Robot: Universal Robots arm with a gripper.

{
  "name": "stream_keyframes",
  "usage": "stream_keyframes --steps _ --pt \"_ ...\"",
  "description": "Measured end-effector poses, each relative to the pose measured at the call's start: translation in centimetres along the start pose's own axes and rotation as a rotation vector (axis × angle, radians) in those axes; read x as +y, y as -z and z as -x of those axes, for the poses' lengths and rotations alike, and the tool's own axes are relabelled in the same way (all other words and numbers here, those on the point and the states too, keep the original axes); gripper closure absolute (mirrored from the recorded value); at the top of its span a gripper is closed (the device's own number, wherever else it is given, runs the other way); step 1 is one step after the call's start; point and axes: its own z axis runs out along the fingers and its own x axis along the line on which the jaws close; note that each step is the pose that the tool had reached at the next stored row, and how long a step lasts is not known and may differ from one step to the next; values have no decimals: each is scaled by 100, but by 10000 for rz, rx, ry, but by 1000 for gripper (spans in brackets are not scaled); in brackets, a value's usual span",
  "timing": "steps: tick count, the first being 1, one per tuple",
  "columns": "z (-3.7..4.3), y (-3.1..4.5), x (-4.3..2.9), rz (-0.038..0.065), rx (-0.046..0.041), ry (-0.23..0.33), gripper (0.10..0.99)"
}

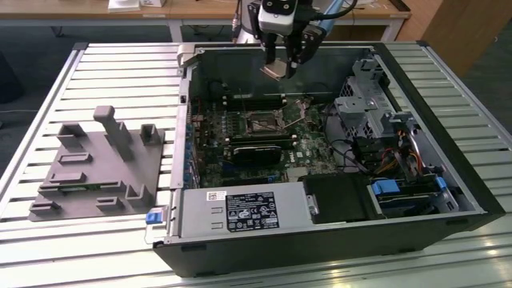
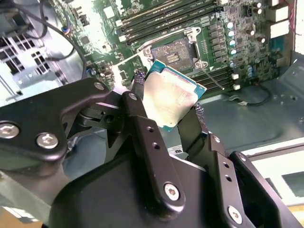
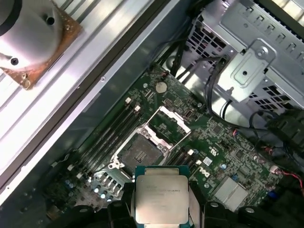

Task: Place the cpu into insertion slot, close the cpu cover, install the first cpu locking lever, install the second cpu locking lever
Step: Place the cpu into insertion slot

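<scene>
The computer case [image 1: 320, 255] stands on the table [image 1: 48, 252], a parts tray [image 1: 96, 171] at the exterior view's left. Inside, the insertion slot [image 1: 262, 125] lies mid-motherboard [image 1: 308, 157]. The claw [image 1: 282, 67] holds the cpu [image 3: 160, 199] above, apart.

A slatted table [image 1: 120, 72] bears computer case [image 1: 320, 247], grey fixture [image 1: 80, 174].

cpu [image 3: 161, 199] tilted aloft; insertion slot [image 3: 139, 153] open, empty

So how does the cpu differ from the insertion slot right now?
The cpu shows a pale silvery face; the insertion slot is dark inside a thin metal rim. The cpu is clamped in the gripper above the green motherboard, while the insertion slot sits empty in it. The cpu hangs tilted; the insertion slot lies flat. Both are square and similar in size.
</scene>
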Motion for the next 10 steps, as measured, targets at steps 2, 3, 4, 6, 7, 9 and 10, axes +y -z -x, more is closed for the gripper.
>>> stream_keyframes --steps 2,3,4,6,7,9,10 --pt "0 -2 0 -7 -22 -269 553" --pt "0 -3 0 -11 -34 -406 553" --pt "0 -4 0 -13 -43 -542 553" --pt "0 -6 0 -18 -62 -827 553" --pt "0 -8 0 -19 -71 -975 553" --pt "0 -10 -1 -21 -90 -1307 553" --pt "0 -12 -1 -23 -99 -1468 553"
